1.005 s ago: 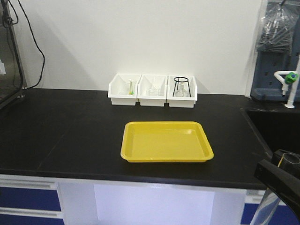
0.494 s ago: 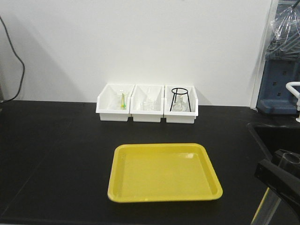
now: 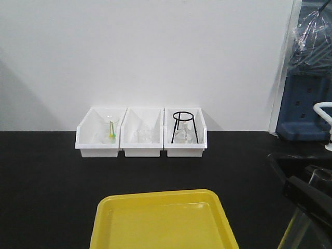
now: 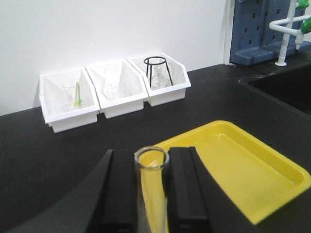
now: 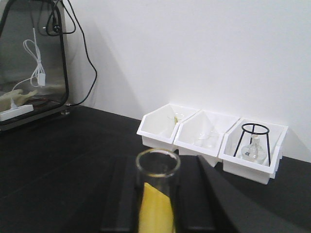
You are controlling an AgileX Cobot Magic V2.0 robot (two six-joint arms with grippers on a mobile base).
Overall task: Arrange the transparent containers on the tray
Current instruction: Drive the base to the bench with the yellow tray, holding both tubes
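- A matte black benchtop (image 3: 41, 181) ran below a plain white wall (image 3: 155, 52).
- The shallow bright yellow plastic tray (image 3: 155, 199) lay at 6 o'clock on the benchtop.
- Three white plastic bins (image 3: 141, 151) stood in a row at the tray's 12 o'clock.
- The left gripper (image 4: 151, 187) pinched a slim clear glass test tube (image 4: 142, 199) upright.
- The right gripper (image 5: 157, 213) clamped a second glass test tube (image 5: 156, 179) upright.

Shallow yellow tray (image 3: 155, 225), clear open-rimmed test tubes (image 4: 151, 194)
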